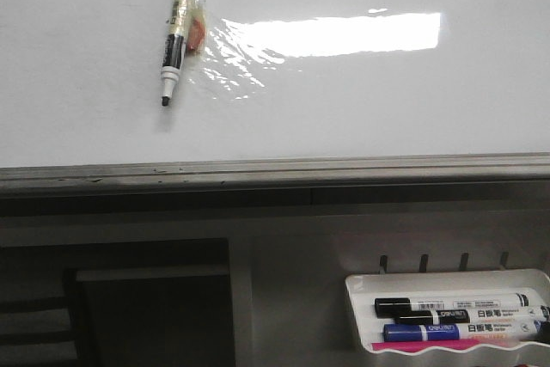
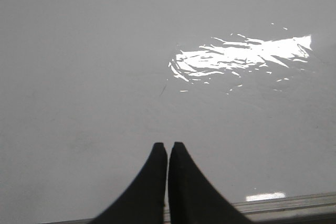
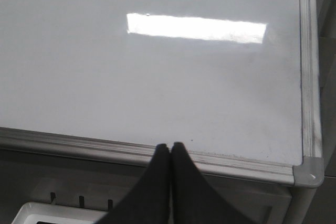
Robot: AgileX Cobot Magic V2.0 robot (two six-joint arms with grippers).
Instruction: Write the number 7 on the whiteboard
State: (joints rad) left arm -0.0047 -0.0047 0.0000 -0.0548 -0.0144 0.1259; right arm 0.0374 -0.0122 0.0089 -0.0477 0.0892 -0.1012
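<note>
**Board was still blank, no 7 on it**

The whiteboard (image 1: 361,118) lay flat, big glossy white surface with a grey metal strip along the near edge. A bright rectangular glare sat across the middle, and next to it a wrinkled clear-film patch (image 1: 236,62) caught the light. The right wrist view showed a rounded grey corner piece (image 3: 308,172). The number 7 wasn't visible anywhere, only one tiny faint dark tick (image 2: 163,91) near the film.

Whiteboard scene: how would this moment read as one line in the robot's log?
whiteboard: no 7 visible | marker: lying on board, uncapped | left gripper: shut, empty | right gripper: shut, empty | tray: three markers
</note>
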